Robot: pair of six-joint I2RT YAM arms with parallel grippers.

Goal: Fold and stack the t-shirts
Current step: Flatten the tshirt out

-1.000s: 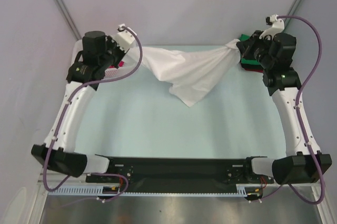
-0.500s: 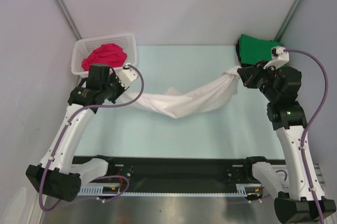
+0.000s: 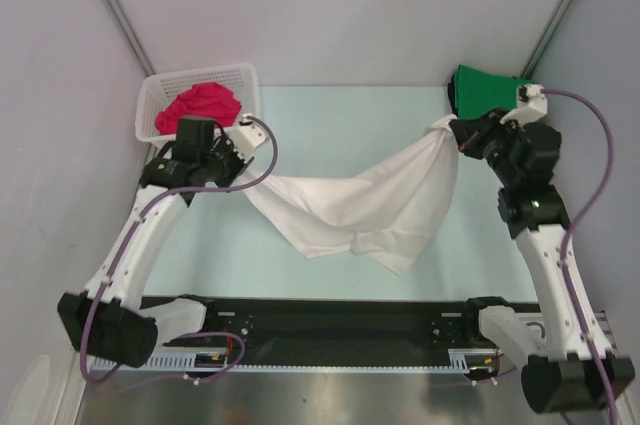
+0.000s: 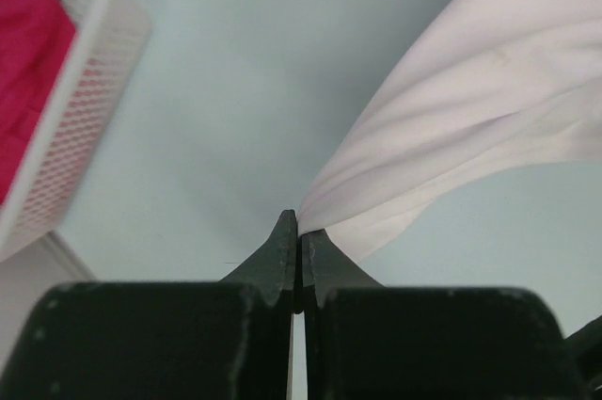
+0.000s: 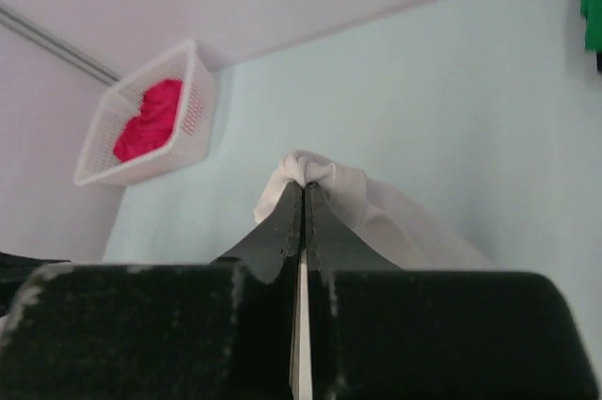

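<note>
the white t-shirt [image 3: 350,205] is being held spread between both grippers, sagging below them. one bunched edge is being pinched by the left gripper [image 4: 298,231], the other by the right gripper [image 5: 303,195]. the green t-shirt [image 3: 485,90] is lying just behind the right gripper.

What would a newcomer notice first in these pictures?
A white t-shirt sags over mid-table, strung between the left gripper and right gripper, both with jaws shut on its cloth. A magenta-red shirt sits in the white basket at the far left corner; a green shirt lies at the far right.
</note>
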